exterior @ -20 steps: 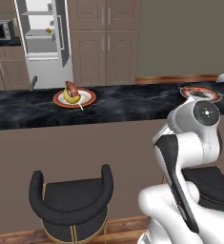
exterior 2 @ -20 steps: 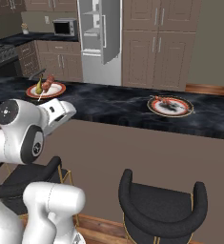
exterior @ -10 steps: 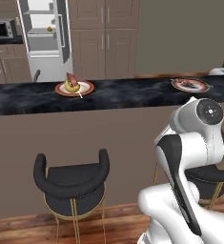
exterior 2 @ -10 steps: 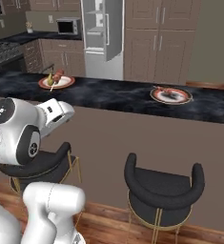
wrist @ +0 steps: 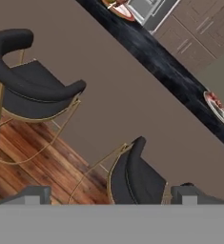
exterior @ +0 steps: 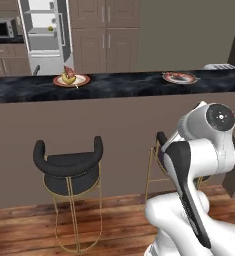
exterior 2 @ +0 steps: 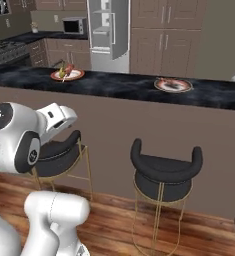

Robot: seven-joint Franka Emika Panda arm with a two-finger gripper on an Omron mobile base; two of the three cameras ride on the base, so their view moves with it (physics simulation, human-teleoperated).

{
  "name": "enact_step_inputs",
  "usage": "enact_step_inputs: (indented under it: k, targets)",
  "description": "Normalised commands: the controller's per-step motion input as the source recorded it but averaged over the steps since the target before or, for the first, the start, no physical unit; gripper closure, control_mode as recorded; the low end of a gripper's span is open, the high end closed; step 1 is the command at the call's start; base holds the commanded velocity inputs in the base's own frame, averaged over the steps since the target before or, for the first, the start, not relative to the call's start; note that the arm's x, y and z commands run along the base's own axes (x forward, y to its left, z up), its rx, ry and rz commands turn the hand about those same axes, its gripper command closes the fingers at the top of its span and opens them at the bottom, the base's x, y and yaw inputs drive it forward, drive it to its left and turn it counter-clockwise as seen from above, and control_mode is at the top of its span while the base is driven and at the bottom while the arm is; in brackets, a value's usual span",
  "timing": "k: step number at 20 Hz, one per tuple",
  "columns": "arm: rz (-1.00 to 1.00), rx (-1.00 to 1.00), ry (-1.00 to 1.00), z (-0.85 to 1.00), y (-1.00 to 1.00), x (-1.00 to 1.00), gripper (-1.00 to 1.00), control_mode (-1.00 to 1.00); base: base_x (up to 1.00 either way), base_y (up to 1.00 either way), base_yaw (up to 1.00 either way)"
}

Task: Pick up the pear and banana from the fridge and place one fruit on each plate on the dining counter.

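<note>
The dining counter (exterior: 119, 85) runs across the view with two plates on it. The left plate (exterior: 80, 80) carries a small yellow fruit, the banana (exterior: 67, 76), also seen in the right base view. The right plate (exterior: 179, 78) holds no fruit. Behind the counter the fridge (exterior: 44, 30) stands open; a small yellow item (exterior: 50, 28) lies on a shelf, too small to tell whether it is the pear. My gripper (wrist: 111, 194) is open and empty, held low on the stool side of the counter, far from both plates.
Two black bar stools with gold legs (exterior: 69, 167) (exterior 2: 166, 172) stand against the counter's brown side (exterior 2: 139, 125). A wood floor (exterior: 29, 225) lies below. Tall cabinets (exterior: 106, 35) and a microwave (exterior: 3, 28) line the back wall.
The whole scene has shifted: the base has drawn back from the counter, so the plates look farther away and the stools show fully. The gripper stays open.
</note>
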Motion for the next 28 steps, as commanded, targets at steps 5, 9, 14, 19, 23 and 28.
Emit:
enact_step_inputs:
  k: [5,9,14,19,23,28]
  targets:
    - [0.00,0.00,0.00,0.00,0.00,0.00,-1.00,1.00,-0.03,-0.85,-0.04]
    - [0.00,0.00,0.00,0.00,0.00,0.00,-1.00,1.00,0.00,-1.00,-0.05]
    - [0.00,0.00,0.00,0.00,0.00,0.00,-1.00,1.00,0.00,-1.00,-0.05]
    - [0.00,0.00,0.00,0.00,0.00,0.00,-1.00,1.00,0.00,-1.00,-0.04]
    - [0.00,0.00,0.00,0.00,0.00,0.00,-1.00,1.00,0.00,-1.00,-0.03]
    - [0.00,0.00,0.00,0.00,0.00,0.00,-1.00,1.00,0.00,-1.00,-0.01]
